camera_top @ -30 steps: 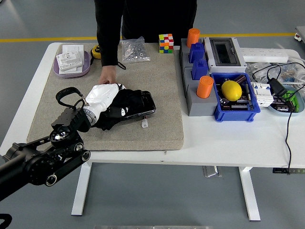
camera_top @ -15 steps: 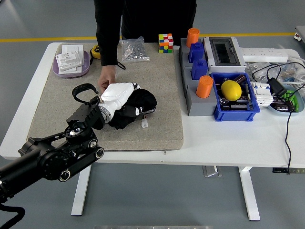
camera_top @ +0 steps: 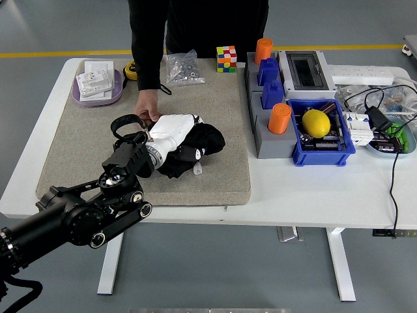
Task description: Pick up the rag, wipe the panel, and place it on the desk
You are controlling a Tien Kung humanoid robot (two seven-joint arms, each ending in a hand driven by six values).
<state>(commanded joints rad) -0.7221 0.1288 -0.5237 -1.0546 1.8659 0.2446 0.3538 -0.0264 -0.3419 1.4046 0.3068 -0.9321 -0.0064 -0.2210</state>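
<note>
Clearly the left hand [camera_top: 171, 130] presses its fingers, grasping, onto the black rag [camera_top: 195, 145].

- One white desk [camera_top: 306, 195], with one grey mat [camera_top: 85, 150] lying on it.
- One black rag [camera_top: 195, 147].
- One robot hand [camera_top: 171, 132], white, and one person's hand [camera_top: 146, 109].
- Two orange cups [camera_top: 279, 118] [camera_top: 264, 50].
- One yellow lemon [camera_top: 316, 122], inside one blue bin [camera_top: 322, 153].
- One colour cube [camera_top: 226, 58].
- One clear bag [camera_top: 182, 68] of small metal parts.
- One purple tray [camera_top: 98, 96] with white parts; how many parts, I cannot tell.
- One white power strip [camera_top: 361, 74].
- One grey box [camera_top: 305, 72] with a dark window.
</note>
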